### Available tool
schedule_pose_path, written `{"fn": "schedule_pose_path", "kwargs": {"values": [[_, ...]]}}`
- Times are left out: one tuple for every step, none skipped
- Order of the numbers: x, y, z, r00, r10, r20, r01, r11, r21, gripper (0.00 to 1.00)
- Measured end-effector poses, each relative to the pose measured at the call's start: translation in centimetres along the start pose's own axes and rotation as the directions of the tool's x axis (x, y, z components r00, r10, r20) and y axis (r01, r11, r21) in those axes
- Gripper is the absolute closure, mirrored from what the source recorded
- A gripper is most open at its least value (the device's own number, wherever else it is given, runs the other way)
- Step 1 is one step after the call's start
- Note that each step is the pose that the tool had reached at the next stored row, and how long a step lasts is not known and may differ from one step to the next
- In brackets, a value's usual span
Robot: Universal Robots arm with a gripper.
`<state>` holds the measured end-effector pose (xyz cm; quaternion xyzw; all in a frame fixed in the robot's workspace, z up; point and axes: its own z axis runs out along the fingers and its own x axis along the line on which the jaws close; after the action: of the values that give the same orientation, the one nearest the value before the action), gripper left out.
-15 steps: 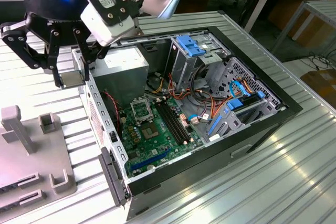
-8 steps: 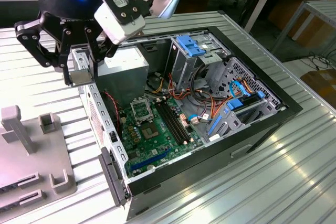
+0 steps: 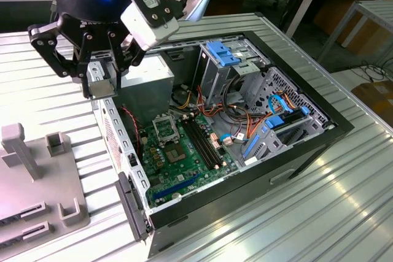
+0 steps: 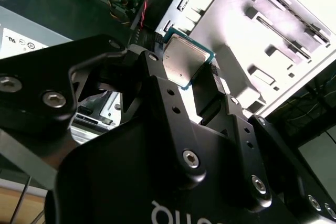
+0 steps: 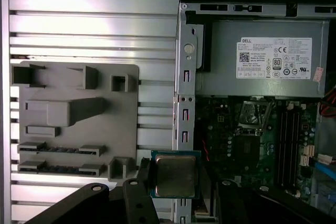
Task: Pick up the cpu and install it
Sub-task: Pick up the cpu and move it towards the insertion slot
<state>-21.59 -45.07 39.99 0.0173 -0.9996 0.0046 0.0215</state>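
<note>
My claw (image 3: 101,83) grips the cpu (image 5: 175,174) by its edges, probably so it sits level for seating. It hangs above the case wall (image 5: 185,103), short of the socket (image 5: 255,114).

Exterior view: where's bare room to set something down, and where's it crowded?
Free: ribbed table on the exterior view's right of the computer case; narrow strip between case and grey fixture plate. Crowded: cables beside the drive cage; hand holding the cpu near the power supply.
</note>
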Motion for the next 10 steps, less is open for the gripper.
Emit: {"fn": "schedule_pose_path", "kwargs": {"values": [[-0.37,-0.01,-0.01,1.0,0.0,0.0,0.0,1.0,0.0,0.53],[-0.66,-0.02,-0.03,1.0,0.0,0.0,0.0,1.0,0.0001,0.53],[-0.83,-0.03,-0.04,1.0,0.0,0.0,0.0,1.0,0.0001,0.53],[-1.0,-0.03,-0.04,1.0,0.0,0.0,0.0,1.0,0.0001,0.53],[-1.34,-0.05,-0.05,1.0,0.0,-0.0001,0.0,1.0,0.0,0.53],[-1.5,-0.05,-0.06,1.0,0.0,-0.0001,0.0,1.0,0.0001,0.53],[-1.65,-0.06,-0.07,1.0,0.0,0.0,0.0,1.0,0.0001,0.53],[-1.83,-0.06,-0.07,1.0,0.0,-0.0001,0.0,1.0,0.0001,0.53],[-2.0,-0.07,-0.08,1.0,0.0,-0.0001,0.0,1.0,0.0,0.53],[-2.17,-0.08,-0.08,1.0,0.0,0.0,0.0,1.0,0.0001,0.53]]}}
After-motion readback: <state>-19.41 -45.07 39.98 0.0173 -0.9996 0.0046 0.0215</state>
